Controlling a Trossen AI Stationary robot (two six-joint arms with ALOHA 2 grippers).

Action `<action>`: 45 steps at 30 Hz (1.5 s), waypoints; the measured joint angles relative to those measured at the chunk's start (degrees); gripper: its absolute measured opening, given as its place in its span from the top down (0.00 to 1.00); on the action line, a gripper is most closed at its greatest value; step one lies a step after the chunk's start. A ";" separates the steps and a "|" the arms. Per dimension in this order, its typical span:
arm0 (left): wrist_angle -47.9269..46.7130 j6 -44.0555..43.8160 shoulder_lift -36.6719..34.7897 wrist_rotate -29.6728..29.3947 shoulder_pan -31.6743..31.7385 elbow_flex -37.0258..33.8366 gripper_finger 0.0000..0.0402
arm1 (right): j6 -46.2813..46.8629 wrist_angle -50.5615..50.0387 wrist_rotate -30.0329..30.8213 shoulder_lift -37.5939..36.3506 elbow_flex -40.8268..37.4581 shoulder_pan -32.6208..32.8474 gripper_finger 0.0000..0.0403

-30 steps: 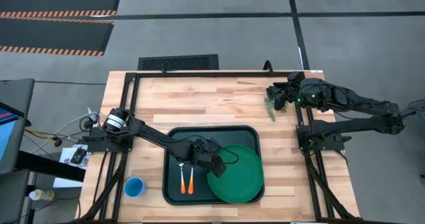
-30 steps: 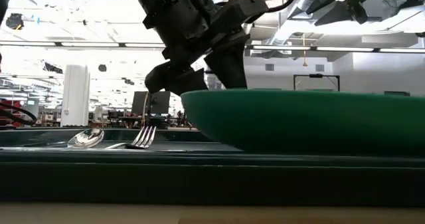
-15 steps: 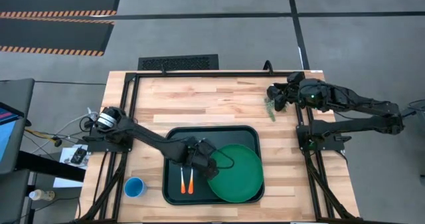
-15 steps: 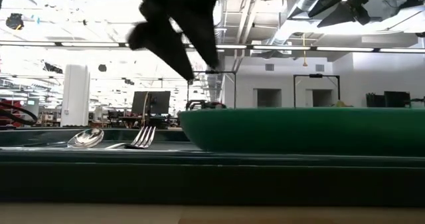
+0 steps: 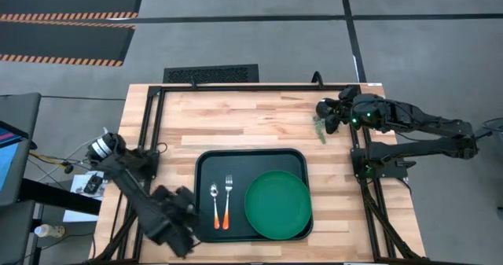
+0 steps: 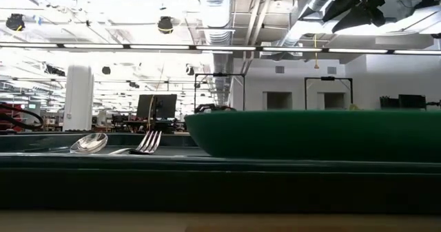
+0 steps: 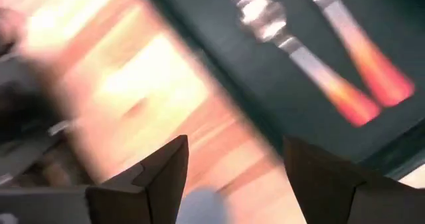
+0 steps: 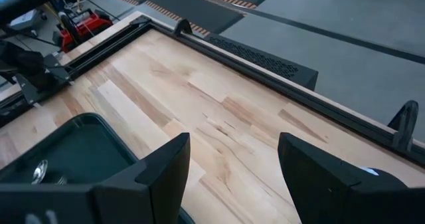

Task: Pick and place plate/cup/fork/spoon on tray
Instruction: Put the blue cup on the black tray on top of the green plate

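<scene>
On the tray, plate, spoon, fork.

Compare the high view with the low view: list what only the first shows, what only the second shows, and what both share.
Only the high view shows the whole table, the orange handles of the cutlery, and the left gripper off the tray's left front corner.

Only the low view shows the room behind the table, with its ceiling lights and ducts.

Both show the tray holding the plate, the fork and the spoon. In the low view, the plate's rim rises above the tray's wall.
</scene>
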 joint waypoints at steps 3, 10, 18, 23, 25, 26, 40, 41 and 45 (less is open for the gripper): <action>-6.14 -3.19 -2.19 2.77 -2.13 0.00 0.43 | 0.00 0.02 0.01 0.01 0.00 0.00 0.37; -6.00 -0.61 -13.04 3.73 -5.32 -5.00 0.43 | 0.33 0.15 0.02 0.01 0.00 0.00 0.37; 4.55 9.50 -25.07 9.28 -6.39 -17.50 0.43 | 0.34 0.09 0.02 0.01 0.00 0.00 0.37; 13.41 17.08 -27.07 13.90 -6.36 -24.70 0.43 | 0.02 0.08 0.04 0.00 0.00 0.00 0.37; 15.15 19.07 -27.13 14.53 -6.38 -25.88 0.43 | 0.00 0.07 0.04 0.01 0.00 -0.11 0.37; 15.78 20.05 -27.13 14.58 -6.42 -26.20 0.43 | 0.00 0.07 0.04 0.01 0.00 -0.11 0.37; 18.84 28.35 -27.13 15.65 -6.49 -29.95 0.43 | -0.19 0.01 0.06 0.01 -0.01 -0.11 0.37; 18.78 28.43 -27.13 15.73 -6.49 -30.13 0.44 | -0.17 0.00 0.06 0.01 -0.02 -0.11 0.37; 21.25 28.88 -27.13 16.98 -6.51 -31.27 0.55 | -0.17 0.00 0.06 0.01 -0.02 -0.11 0.37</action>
